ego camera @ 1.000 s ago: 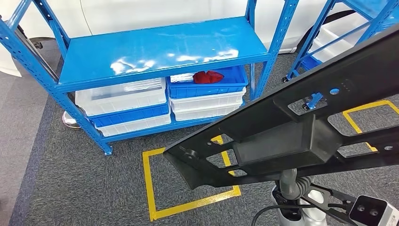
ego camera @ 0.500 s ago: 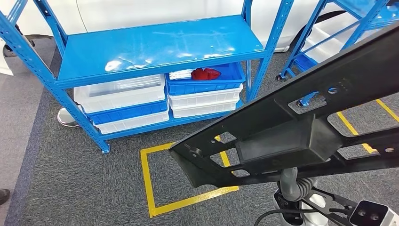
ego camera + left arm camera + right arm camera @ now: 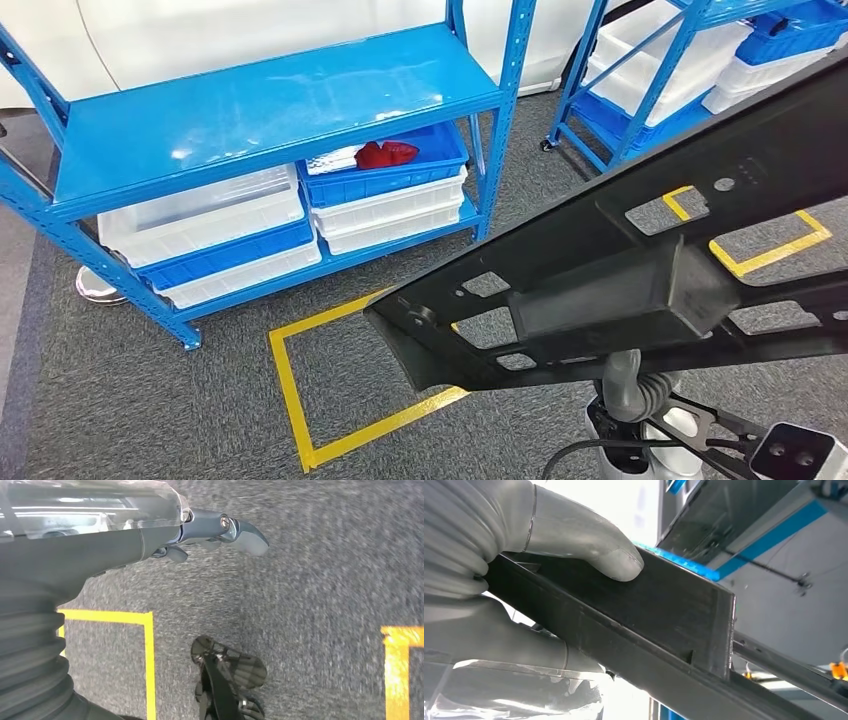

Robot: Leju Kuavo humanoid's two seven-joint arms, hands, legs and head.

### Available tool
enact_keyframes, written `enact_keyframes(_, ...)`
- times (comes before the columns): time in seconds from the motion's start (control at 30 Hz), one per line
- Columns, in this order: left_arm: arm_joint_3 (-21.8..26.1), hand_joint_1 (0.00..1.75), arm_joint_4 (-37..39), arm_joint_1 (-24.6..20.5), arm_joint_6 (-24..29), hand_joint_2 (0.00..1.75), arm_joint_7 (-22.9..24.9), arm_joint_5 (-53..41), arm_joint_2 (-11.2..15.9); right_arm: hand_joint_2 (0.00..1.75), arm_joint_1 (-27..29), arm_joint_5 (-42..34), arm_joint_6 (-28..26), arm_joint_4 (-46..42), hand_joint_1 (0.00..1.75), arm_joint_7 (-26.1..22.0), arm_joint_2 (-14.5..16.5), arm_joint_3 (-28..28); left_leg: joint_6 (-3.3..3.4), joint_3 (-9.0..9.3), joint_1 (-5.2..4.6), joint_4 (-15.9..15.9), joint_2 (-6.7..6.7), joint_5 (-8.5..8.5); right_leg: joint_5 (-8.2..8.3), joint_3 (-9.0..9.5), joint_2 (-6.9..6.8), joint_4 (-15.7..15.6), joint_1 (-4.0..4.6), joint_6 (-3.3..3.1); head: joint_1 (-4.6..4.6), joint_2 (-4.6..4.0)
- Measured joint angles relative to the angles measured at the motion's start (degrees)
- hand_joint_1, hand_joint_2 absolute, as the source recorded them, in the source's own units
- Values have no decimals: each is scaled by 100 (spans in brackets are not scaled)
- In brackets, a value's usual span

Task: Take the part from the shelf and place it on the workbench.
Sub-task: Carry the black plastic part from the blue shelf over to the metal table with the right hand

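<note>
Clearly the part [image 3: 640, 290], a long black frame pierced with cut-outs, is off the shelf [image 3: 270, 105] and carried by the right hand [image 3: 499, 575], whose thumb presses on its boxy middle section. It looks stiff, smooth and awkwardly long, so a hold near that middle seems best for balance. Away from it, the left hand [image 3: 220, 532] hangs over carpet holding nothing, fingers loosely apart.
</note>
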Motion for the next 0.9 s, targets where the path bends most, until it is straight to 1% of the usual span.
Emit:
enact_keyframes(0.03, -8, 0, 0, 8, 9, 175, -20, -29, 1, 175, -16, 40, -52, 47, 175, 0, 46, 12, 9, 101, 12, -182, -108, 121, 6, -28, 111, 36, -1, 13, 0, 0)
enact_keyframes(0.07, -17, 0, 0, 13, 20, 175, -37, -62, 1, 175, -38, 81, -115, 93, 175, 0, 94, 31, 22, 265, 25, -522, -237, 290, 11, -62, 221, 84, 6, 39, 1, 0)
enact_keyframes(0.1, -20, 0, 1, 13, 31, 175, -43, -73, 0, 175, -56, 86, -152, 113, 175, 0, 116, 55, 37, 385, 34, -779, -341, 359, 16, -92, 274, 110, 7, 69, 0, 0)
enact_keyframes(0.13, -21, 0, 1, 14, 44, 175, -46, -78, -2, 175, -72, 86, -194, 126, 175, 0, 133, 80, 55, 431, 34, -892, -408, 365, 27, -126, 329, 127, 3, 105, 0, 0)
enact_keyframes(0.17, -22, 0, 2, 12, 55, 175, -48, -82, -4, 175, -85, 85, -227, 134, 175, 0, 143, 104, 73, 432, 28, -908, -400, 365, 47, -157, 383, 132, -1, 146, 1, 0)
enact_keyframes(0.2, -23, 0, 3, 9, 62, 175, -49, -83, -18, 175, -94, 79, -254, 139, 175, 0, 149, 129, 102, 427, 31, -910, -344, 386, 64, -181, 427, 127, -9, 182, 0, 0)
enact_keyframes(0.23, -24, 0, 3, 3, 68, 175, -54, -81, -30, 175, -105, 70, -277, 139, 175, 0, 151, 153, 136, 423, 38, -929, -287, 410, 53, -204, 395, 149, -11, 216, 1, 0)
enact_keyframes(0.27, -24, 0, 3, -3, 80, 175, -60, -79, -42, 175, -125, 62, -286, 140, 175, 0, 152, 178, 170, 420, 49, -949, -225, 433, -14, -253, 300, 240, -9, 251, 1, 0)
enact_keyframes(0.3, -23, 0, 3, -3, 101, 175, -69, -71, -57, 175, -153, 56, -291, 142, 175, 0, 155, 208, 197, 415, 58, -967, -158, 450, -150, -353, 173, 452, -12, 284, 1, 0)
enact_keyframes(0.33, -22, 0, 2, 2, 130, 175, -81, -60, -65, 175, -180, 54, -293, 148, 175, 0, 163, 239, 213, 407, 56, -971, -88, 457, -340, -506, 38, 788, -24, 319, 1, 0)
enact_keyframes(0.37, -21, 0, 2, 11, 155, 175, -92, -45, -76, 175, -203, 56, -295, 159, 175, 0, 173, 275, 220, 394, 53, -970, -15, 458, -537, -696, -34, 1202, -40, 354, 1, 0)
enact_keyframes(0.4, -20, 0, 2, 20, 173, 175, -104, -27, -87, 175, -218, 60, -297, 173, 175, 0, 185, 313, 220, 384, 49, -969, 60, 458, -679, -863, -63, 1567, -56, 382, 1, 0)
enact_keyframes(0.43, -20, 0, 2, 24, 181, 175, -118, -12, -99, 175, -229, 64, -300, 192, 175, 0, 195, 347, 220, 377, 48, -968, 134, 458, -724, -950, -78, 1772, -69, 400, 1, 0)
enact_keyframes(0.47, -19, 0, 2, 21, 182, 175, -135, 4, -110, 175, -244, 67, -304, 209, 175, 0, 202, 377, 218, 376, 48, -967, 201, 457, -659, -920, -95, 1746, -77, 407, 1, 0)
enact_keyframes(0.5, -18, 0, 2, 16, 182, 175, -156, 21, -124, 175, -272, 65, -308, 227, 175, 0, 208, 403, 212, 383, 47, -967, 263, 453, -492, -751, -133, 1450, -78, 400, 1, 0)
enact_keyframes(0.53, -17, 0, 2, 10, 182, 175, -177, 38, -140, 175, -309, 60, -313, 243, 175, 0, 215, 428, 202, 394, 45, -967, 319, 448, -298, -504, -211, 1011, -71, 379, 1, 0)
enact_keyframes(0.57, -15, 0, 2, 3, 182, 175, -197, 52, -152, 175, -354, 52, -317, 258, 175, 0, 222, 450, 182, 405, 33, -966, 368, 440, -161, -272, -336, 588, -44, 335, 1, 0)
enact_keyframes(0.6, -14, 0, 2, -2, 182, 175, -211, 64, -162, 175, -404, 42, -324, 273, 175, 0, 233, 472, 155, 414, 24, -967, 412, 434, -71, -106, -432, 264, -15, 286, 1, 0)
enact_keyframes(0.63, -11, 0, 2, -6, 182, 175, -224, 72, -167, 175, -448, 33, -330, 286, 175, 0, 242, 489, 124, 420, 16, -967, 455, 430, -50, -37, -491, 112, 12, 240, 1, 0)
enact_keyframes(0.67, -10, 0, 2, -10, 182, 175, -237, 77, -169, 175, -487, 25, -337, 303, 175, 0, 250, 500, 91, 425, 10, -972, 500, 430, -64, -43, -495, 83, 35, 199, 1, 0)
enact_keyframes(0.7, -8, 0, 2, -15, 183, 175, -250, 82, -170, 175, -519, 16, -343, 319, 175, 0, 256, 507, 57, 438, 8, -981, 551, 431, -46, -59, -431, 70, 38, 170, 0, 0)
enact_keyframes(0.73, -7, 0, 2, -23, 183, 175, -264, 85, -169, 175, -541, 10, -346, 334, 175, 0, 261, 511, 23, 445, 14, -971, 553, 410, -26, -55, -375, 43, 24, 136, 0, 0)
enact_keyframes(0.77, -7, 0, 2, -26, 186, 175, -279, 86, -168, 175, -565, 0, -349, 348, 175, 0, 266, 516, -3, 426, 20, -902, 485, 343, -2, -47, -318, 12, 6, 98, 0, 0)
enact_keyframes(0.8, -6, 0, 2, -27, 192, 175, -290, 86, -167, 175, -590, -10, -350, 360, 175, 0, 274, 525, -24, 353, 25, -716, 370, 212, 23, -38, -258, -22, -13, 63, 0, 0)
enact_keyframes(0.83, -6, 0, 2, -22, 197, 175, -297, 85, -166, 175, -608, -18, -350, 372, 175, 0, 282, 534, -35, 212, 36, -396, 220, 23, 41, -34, -199, -42, -28, 36, 0, 0)
enact_keyframes(0.87, -6, 0, 2, -10, 202, 175, -302, 85, -166, 175, -624, -28, -349, 385, 175, 0, 289, 542, -40, 24, 36, 10, 106, -182, 50, -45, -133, -45, -26, 18, 0, 0)
enact_keyframes(0.9, -6, 0, 2, 2, 204, 175, -303, 84, -167, 175, -629, -33, -347, 399, 175, 0, 294, 546, -45, -166, 35, 407, 47, -342, 55, -58, -64, -41, -21, 10, 0, 0)
